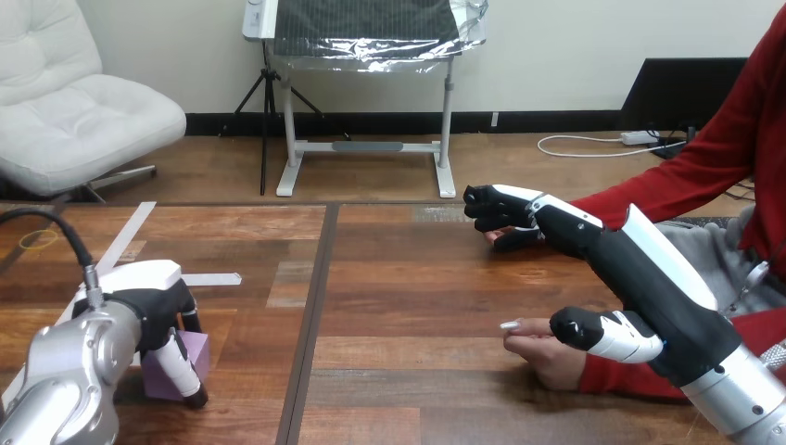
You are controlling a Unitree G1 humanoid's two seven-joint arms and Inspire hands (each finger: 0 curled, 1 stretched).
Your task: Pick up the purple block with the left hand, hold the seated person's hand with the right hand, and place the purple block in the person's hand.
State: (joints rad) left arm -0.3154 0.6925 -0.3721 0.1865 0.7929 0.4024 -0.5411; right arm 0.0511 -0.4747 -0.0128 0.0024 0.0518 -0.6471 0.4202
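The purple block [197, 354] rests on the table at the near left. My left hand [148, 301] sits on top of it, its fingers [181, 369] curled down round the block, one tip touching the wood. At the right, my right hand [575, 227] stretches forward and left, open, with its fingers lightly bent. The person's far hand [488, 238] is mostly hidden under those fingers. The person's near hand [542, 354] lies on the table pointing left, and my right thumb [602, 336] is held well above it. I see nothing curled round either hand.
Pale tape strips [125, 236] cross the table's left part. A dark seam [315, 315] between the two boards runs from front to back. A thin yellow loop [37, 239] lies at the far left. The person's red sleeve [686, 171] comes in from the right.
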